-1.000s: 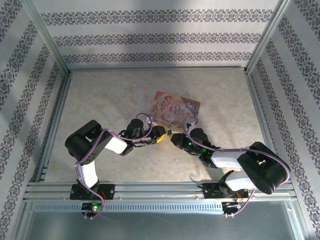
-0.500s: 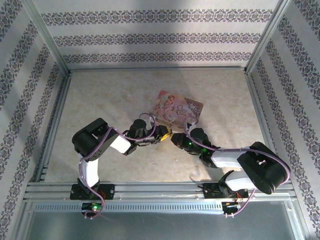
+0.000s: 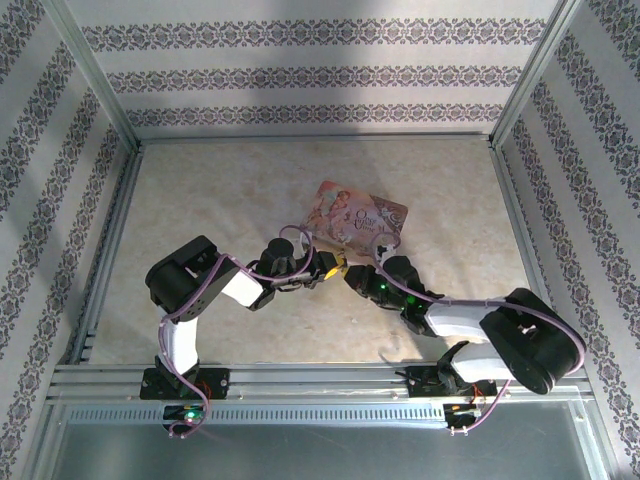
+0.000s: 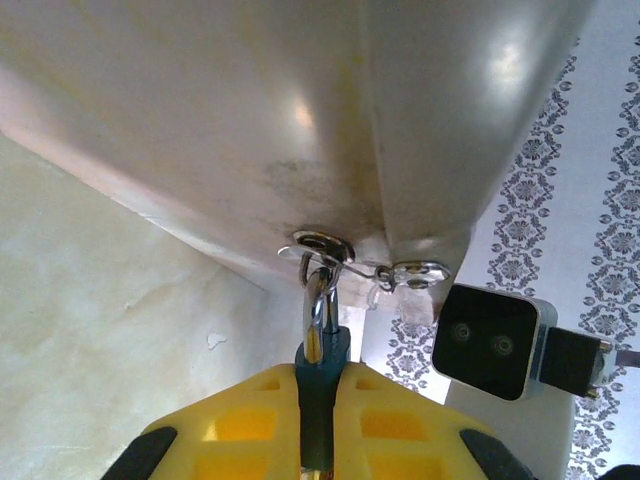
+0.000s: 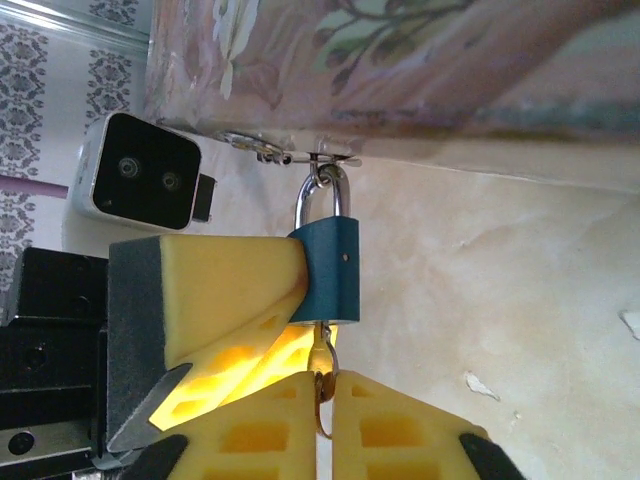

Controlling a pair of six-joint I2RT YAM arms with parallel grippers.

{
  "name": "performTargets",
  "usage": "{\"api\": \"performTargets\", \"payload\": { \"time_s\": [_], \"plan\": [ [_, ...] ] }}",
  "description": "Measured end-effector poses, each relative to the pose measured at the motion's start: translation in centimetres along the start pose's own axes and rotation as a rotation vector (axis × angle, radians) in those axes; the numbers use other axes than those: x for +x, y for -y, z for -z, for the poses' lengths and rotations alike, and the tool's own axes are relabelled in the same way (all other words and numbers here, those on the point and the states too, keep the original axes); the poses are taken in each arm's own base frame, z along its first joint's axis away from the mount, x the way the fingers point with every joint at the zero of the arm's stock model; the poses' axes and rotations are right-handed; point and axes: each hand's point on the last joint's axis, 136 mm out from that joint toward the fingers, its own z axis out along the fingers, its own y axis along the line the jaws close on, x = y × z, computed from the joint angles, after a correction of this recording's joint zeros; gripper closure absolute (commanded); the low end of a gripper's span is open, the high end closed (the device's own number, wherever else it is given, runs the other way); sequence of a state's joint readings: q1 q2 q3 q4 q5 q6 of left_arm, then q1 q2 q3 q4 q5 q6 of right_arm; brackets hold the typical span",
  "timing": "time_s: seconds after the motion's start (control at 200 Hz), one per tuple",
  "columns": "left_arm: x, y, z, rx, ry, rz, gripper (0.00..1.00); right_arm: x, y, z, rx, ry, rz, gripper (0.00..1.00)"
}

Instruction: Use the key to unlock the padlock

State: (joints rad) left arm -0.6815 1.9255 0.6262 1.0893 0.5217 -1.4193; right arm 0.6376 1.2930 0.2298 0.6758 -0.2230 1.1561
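The padlock (image 5: 328,268) has a small dark-blue body and a silver shackle (image 4: 318,305) hooked through the clasp of the pink tin (image 3: 362,215). My left gripper (image 4: 318,375) is shut on the padlock body, its yellow fingers (image 5: 220,280) clamping it from the side. The key (image 5: 322,350) sticks out of the padlock's underside with its ring hanging beside it. My right gripper (image 5: 322,385) is shut on the key's head just below the lock. In the top view both grippers meet at the tin's near edge, the left gripper (image 3: 335,268) and the right gripper (image 3: 352,280) tip to tip.
The tin's plain metal underside (image 4: 300,120) hangs over the left wrist view, tilted off the beige table (image 3: 230,200). The right wrist camera (image 4: 490,340) sits close beside the lock. Patterned walls enclose the table on three sides.
The left gripper has closed onto the padlock body and moved slightly right. The tin has shifted a little to the right. The right elbow has swung slightly outward.
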Motion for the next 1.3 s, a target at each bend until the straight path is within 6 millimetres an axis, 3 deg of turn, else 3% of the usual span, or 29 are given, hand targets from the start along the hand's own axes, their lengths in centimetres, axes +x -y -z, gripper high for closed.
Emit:
{"api": "performTargets", "payload": {
  "time_s": [0.28,0.475,0.61,0.74,1.004,1.194,1.304],
  "plan": [
    [-0.2,-0.4,0.1,-0.01,0.026,0.004,0.97,-0.8,-0.4,4.1,0.019,0.068,0.08,0.67],
    [-0.2,-0.3,0.2,-0.008,0.033,0.014,0.99,-2.1,-1.5,7.7,0.042,0.161,0.277,0.67],
    [-0.3,-0.3,0.3,-0.008,0.043,0.023,1.0,-2.7,-2.5,9.1,0.071,0.189,0.451,0.66],
    [-0.3,-0.2,0.5,-0.019,0.052,0.028,1.0,-2.1,-3.6,8.9,0.099,0.15,0.632,0.63],
    [-0.3,-0.1,0.4,-0.032,0.045,0.048,1.0,0.1,-8.6,7.3,0.091,0.047,1.123,0.61],
    [-0.1,0.1,0.9,-0.064,0.044,0.051,1.0,2.4,-8.0,6.4,0.098,-0.02,1.477,0.6],
    [-0.1,0.4,1.2,-0.073,0.047,0.049,1.0,3.4,-7.1,6.1,0.095,-0.037,1.646,0.55]
  ]
}}
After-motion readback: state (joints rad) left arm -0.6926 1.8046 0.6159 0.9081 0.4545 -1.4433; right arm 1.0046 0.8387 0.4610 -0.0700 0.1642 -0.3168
